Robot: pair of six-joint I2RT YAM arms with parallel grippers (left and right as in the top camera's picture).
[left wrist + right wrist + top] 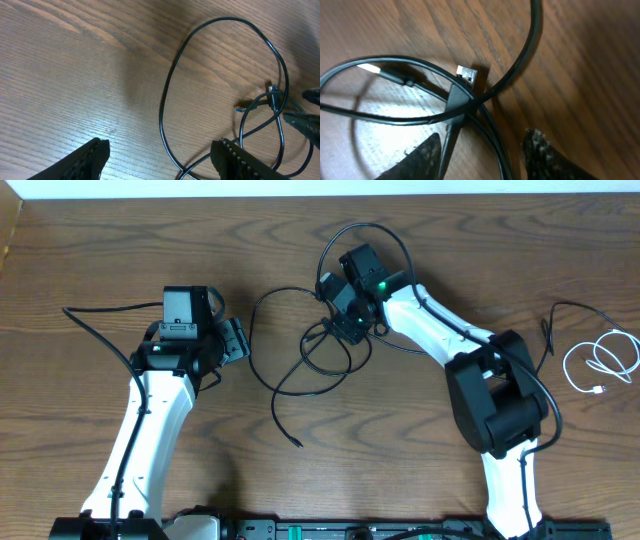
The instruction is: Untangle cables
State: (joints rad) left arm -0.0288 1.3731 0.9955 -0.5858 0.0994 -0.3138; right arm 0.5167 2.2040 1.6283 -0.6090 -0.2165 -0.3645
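Observation:
Thin black cables [300, 355] lie looped and crossed on the wooden table's middle. A white cable [605, 362] lies coiled apart at the far right. My right gripper [345, 320] is open, low over the knot; the right wrist view shows black strands and a silver plug [467, 74] running between its fingers [482, 142]. My left gripper [237, 340] is open and empty just left of the tangle; in the left wrist view a black loop [172, 75] lies ahead of its fingers [160, 150], with a blue-tipped plug [241, 108] further off.
A separate thin black cord [560, 315] lies near the white cable at the right. One free black end [297, 443] trails toward the table's front. The arms' own thicker black cables arch over the table. The table's far edge [320, 195] meets a white wall.

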